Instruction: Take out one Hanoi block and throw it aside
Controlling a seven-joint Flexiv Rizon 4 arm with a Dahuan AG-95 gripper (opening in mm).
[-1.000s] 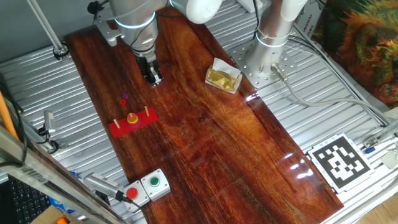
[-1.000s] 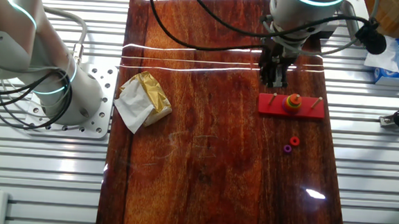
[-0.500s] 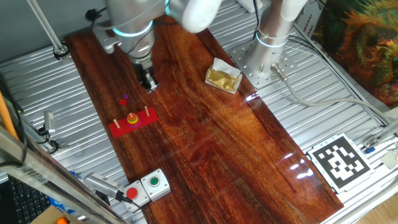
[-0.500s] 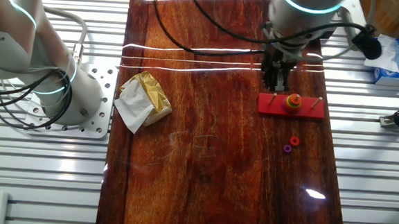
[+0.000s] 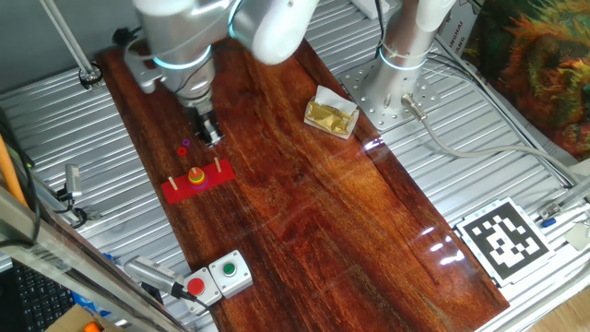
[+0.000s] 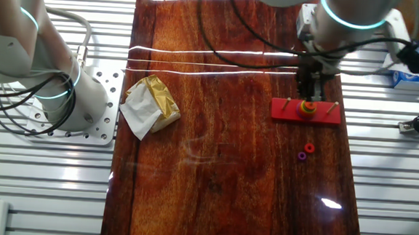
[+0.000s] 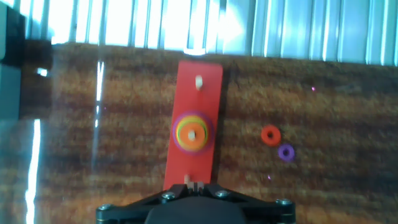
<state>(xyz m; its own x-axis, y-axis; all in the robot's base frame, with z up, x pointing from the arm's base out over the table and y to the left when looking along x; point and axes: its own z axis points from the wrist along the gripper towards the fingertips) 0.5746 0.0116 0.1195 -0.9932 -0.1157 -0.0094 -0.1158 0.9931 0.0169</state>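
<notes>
The tool [image 5: 211, 136] is held above the bench [image 5: 304, 203], just beside the red base [image 5: 196, 183] of the Hanoi set, with its fingers pointing downward. This placement is judged to serve the approach to a pick: the stack is brought nearly under the hand so that a straight descent onto the middle peg can follow. In the hand view the base [image 7: 194, 124] is seen running lengthwise toward the lens, and the stack sits a little below the frame's centre, which suggests that alignment is not yet finished.

Nothing is seen between the fingers in either fixed view, and no disc is carried. The jaws are closed.

The base serves as the holder. Three pegs are carried on it; the two outer ones are bare, and the discs are threaded on the middle one. The Hanoi block [image 7: 191, 132], the orange ring, is found at the top of that stack, with a yellow disc [image 7: 183, 137] below it and wider discs beneath; it is therefore the first piece that can be lifted off.

Two loose pieces lie on the bench apart from the base: a red ring [image 7: 270, 134] and, just beside it, a purple ring [image 7: 286, 152]. A crumpled gold wrapper [image 5: 331, 113] is left well away from the set.
</notes>
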